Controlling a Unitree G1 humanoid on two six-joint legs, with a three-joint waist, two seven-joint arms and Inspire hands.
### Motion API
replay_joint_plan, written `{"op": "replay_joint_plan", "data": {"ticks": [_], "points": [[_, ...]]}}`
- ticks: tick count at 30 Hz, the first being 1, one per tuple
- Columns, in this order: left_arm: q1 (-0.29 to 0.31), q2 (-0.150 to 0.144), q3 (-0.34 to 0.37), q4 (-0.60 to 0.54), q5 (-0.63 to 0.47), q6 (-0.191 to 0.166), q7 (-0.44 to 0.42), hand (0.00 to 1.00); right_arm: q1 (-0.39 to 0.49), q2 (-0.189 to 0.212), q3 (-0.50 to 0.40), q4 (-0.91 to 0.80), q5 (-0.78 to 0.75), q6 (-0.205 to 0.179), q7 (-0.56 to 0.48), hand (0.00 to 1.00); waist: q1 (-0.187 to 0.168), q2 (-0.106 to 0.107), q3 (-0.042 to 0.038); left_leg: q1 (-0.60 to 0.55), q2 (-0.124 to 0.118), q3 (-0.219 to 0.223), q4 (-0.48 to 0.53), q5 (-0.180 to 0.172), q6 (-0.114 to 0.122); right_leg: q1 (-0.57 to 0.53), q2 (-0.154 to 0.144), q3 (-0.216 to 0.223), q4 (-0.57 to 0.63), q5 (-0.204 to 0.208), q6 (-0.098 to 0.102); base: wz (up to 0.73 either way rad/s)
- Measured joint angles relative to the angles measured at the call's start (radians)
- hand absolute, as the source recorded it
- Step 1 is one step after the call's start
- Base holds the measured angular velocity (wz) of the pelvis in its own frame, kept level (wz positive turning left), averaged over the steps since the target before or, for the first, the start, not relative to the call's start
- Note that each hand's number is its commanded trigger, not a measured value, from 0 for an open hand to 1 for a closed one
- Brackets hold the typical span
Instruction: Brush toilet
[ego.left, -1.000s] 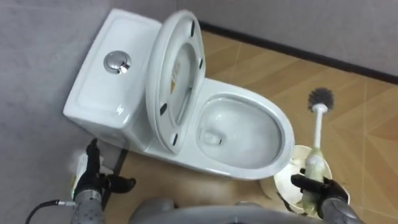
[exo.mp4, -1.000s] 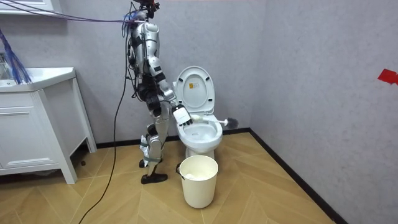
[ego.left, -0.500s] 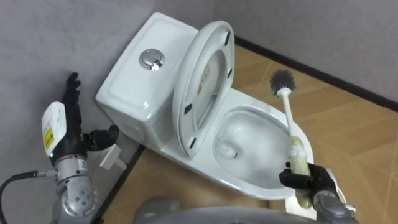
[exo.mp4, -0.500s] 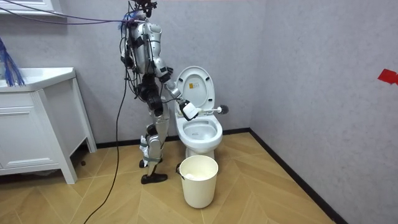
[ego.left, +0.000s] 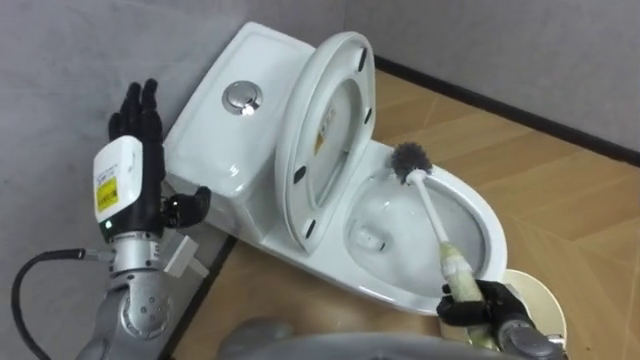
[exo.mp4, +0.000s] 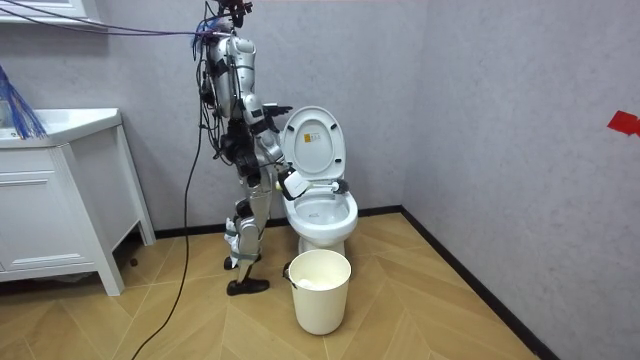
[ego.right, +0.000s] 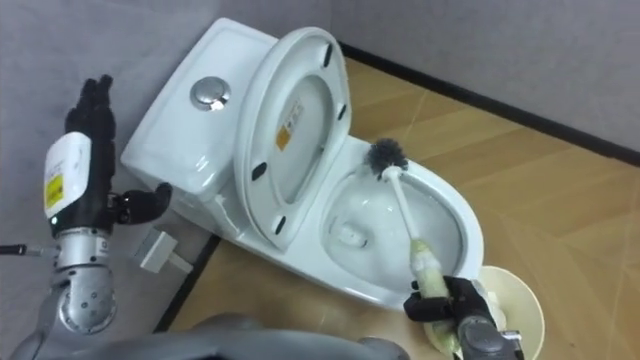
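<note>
1. The robot stands close against the toilet's side, on the room view's left of it, with its right arm reaching toward the bowl.
2. The right hand (ego.left: 482, 306) sits low at the near front rim of the toilet bowl (ego.left: 390, 290). Its dark fingers are curled tight round the thick pale grip of the toilet brush (ego.left: 432, 215).
3. From that hand the thin white shaft of the brush slants up and away across the open bowl. Its dark bristle head is at the far end, over the rear part of the bowl close to the foot of the raised seat and lid (ego.left: 350, 60).
4. I cannot tell whether the bristles touch the porcelain or hang just above it.
5. The left hand (ego.left: 140, 140) is held up beside the tank (ego.left: 215, 140), apart from it. Its fingers are straight and pressed close together, pointing upward, the thumb juts out sideways, and it holds nothing.
6. A round flush button (ego.left: 239, 95) sits on top of the tank.
7. A pale bucket (exo.mp4: 320, 290) stands on the wooden floor in front of the toilet, and its rim shows just beside the right hand in the eye views.
</note>
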Motion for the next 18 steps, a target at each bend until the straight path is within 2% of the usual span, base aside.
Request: {"op": "replay_joint_plan", "data": {"ticks": [4,6,8,11,14,18], "points": [[-0.029,0.001,-0.042,0.104,-0.003,0.011,-0.052,0.0,0.003,-0.015,-0.002,0.003,0.002,0.001,0.013,1.0,-0.014,-0.003,0.0024,0.003,0.005,0.029,-0.004,0.001,0.001,-0.016,0.001,0.039,0.01,0.0,0.0,-0.24],[-0.046,0.001,-0.064,0.166,-0.004,0.012,-0.084,0.0,0.003,-0.016,-0.004,0.003,0.0,0.003,0.019,1.0,-0.033,-0.003,0.0024,-0.004,0.006,0.044,-0.008,0.001,0.002,-0.031,0.002,0.046,0.014,0.0,0.0,-0.14],[-0.047,0.002,-0.067,0.184,-0.003,0.012,-0.091,0.0,0.005,-0.017,-0.007,0.003,0.001,0.003,0.028,1.0,-0.038,-0.001,0.002,-0.002,0.007,0.052,-0.012,0.001,0.002,-0.036,0.002,0.055,0.018,0.001,-0.001,-0.15],[-0.053,0.009,-0.07,0.205,-0.002,0.012,-0.096,0.0,0.008,-0.024,-0.008,0.002,0.001,0.021,0.03,1.0,-0.037,0.009,-0.0029,0.013,0.008,0.073,-0.032,0.003,0.006,-0.042,0.001,0.072,0.029,0.001,-0.001,-0.17],[-0.053,0.013,-0.07,0.223,0.002,0.015,-0.112,0.0,0.008,-0.035,-0.008,0.002,0.001,0.023,0.03,1.0,-0.039,0.016,-0.006,0.018,0.007,0.081,-0.035,0.005,0.007,-0.045,-0.001,0.08,0.034,0.001,-0.001,-0.11],[-0.062,0.016,-0.07,0.25,0.005,0.019,-0.113,0.0,0.01,-0.039,-0.009,-0.011,0.0,0.023,0.027,1.0,-0.041,0.018,-0.0045,0.029,0.006,0.085,-0.046,0.012,0.006,-0.049,-0.002,0.086,0.045,0.001,-0.001,-0.05]]}}
